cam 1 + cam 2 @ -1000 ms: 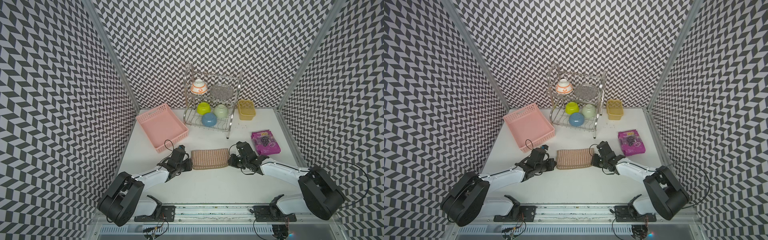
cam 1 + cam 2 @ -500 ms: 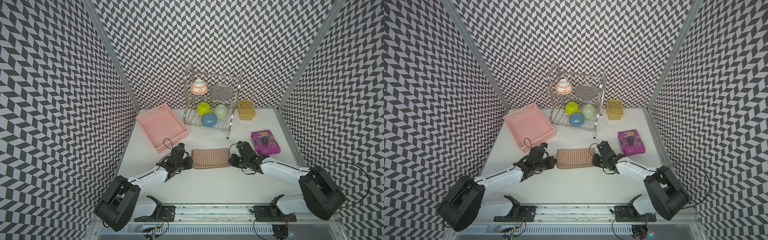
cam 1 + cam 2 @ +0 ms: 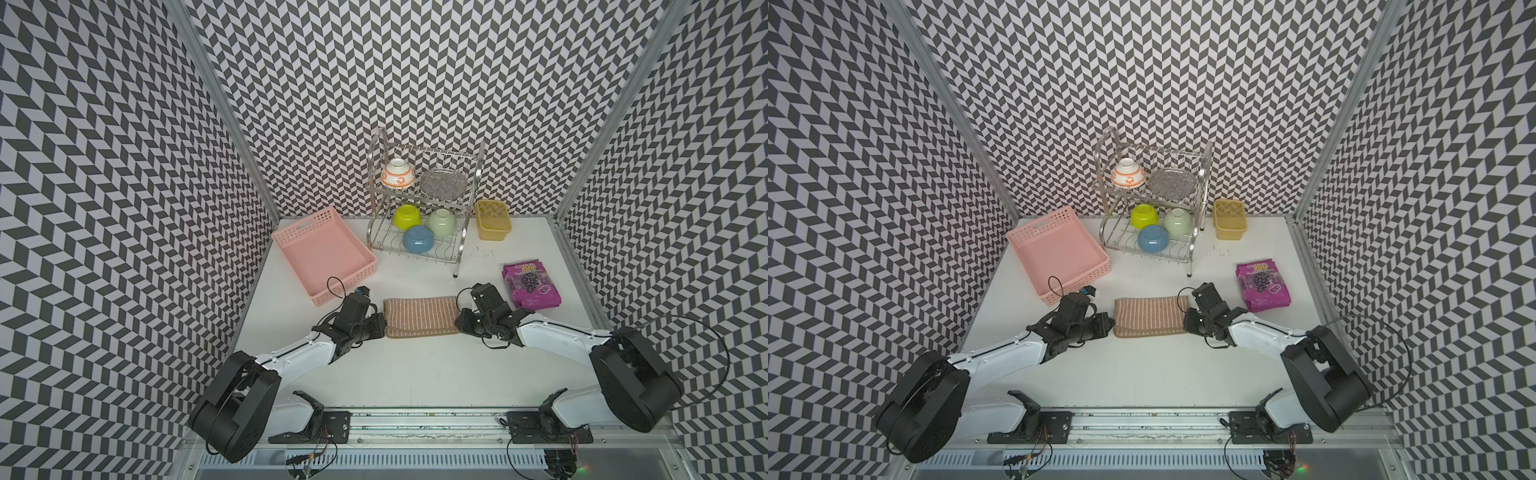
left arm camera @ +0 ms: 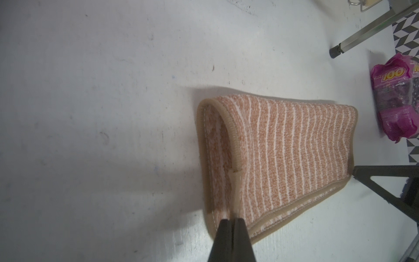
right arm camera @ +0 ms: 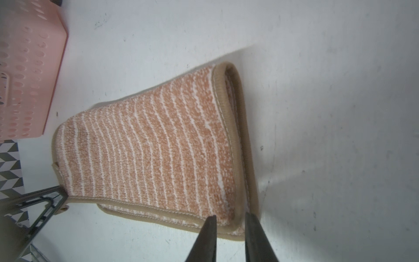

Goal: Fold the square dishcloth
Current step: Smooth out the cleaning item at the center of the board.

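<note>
**One fold in, release under way**

Left tool (image 4: 231,221) is pressed together on the hem at the cloth's near left corner. The cloth (image 3: 420,316) lies mid-worktop (image 3: 415,374) as a two-layer strip between the tools, edges roughly matched. One fold looks done; a second may remain. Right tool (image 5: 230,223) stands slightly spread astride the near right corner. A second ago it was shut; the cloth has not shifted

— Where's free room?
— Bare worktop (image 3: 415,374) in front of the cloth (image 3: 422,316). Behind it, basket (image 3: 345,286), rack (image 3: 459,257) and bag (image 3: 530,286) stand near, with gaps between.
</note>
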